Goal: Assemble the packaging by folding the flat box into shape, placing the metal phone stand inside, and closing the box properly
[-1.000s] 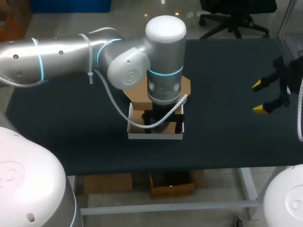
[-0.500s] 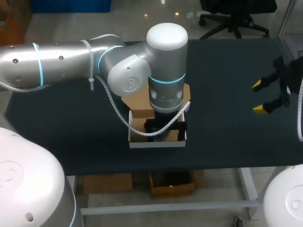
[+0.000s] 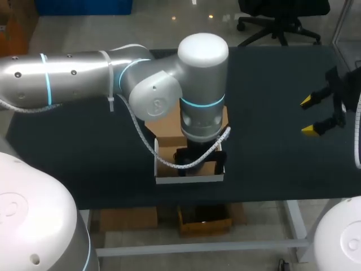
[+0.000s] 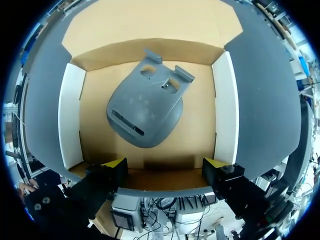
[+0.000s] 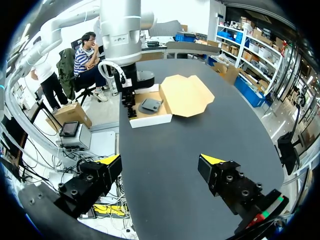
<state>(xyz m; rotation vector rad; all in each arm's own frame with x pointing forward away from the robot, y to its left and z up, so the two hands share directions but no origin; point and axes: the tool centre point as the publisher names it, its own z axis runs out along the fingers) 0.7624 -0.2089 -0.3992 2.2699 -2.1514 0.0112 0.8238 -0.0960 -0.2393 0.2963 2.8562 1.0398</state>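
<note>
Place: looked to be a robotics lab.
Signs: cable-tied silver left arm (image 3: 73, 79) reached over a dark table (image 3: 271, 164); yellow-tipped right gripper (image 3: 306, 116) hung alongside.

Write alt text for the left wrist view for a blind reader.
A grey metal phone stand lies inside an open cardboard box, its lid flap folded back. The left gripper is open, yellow tips at the box's near wall.
</note>
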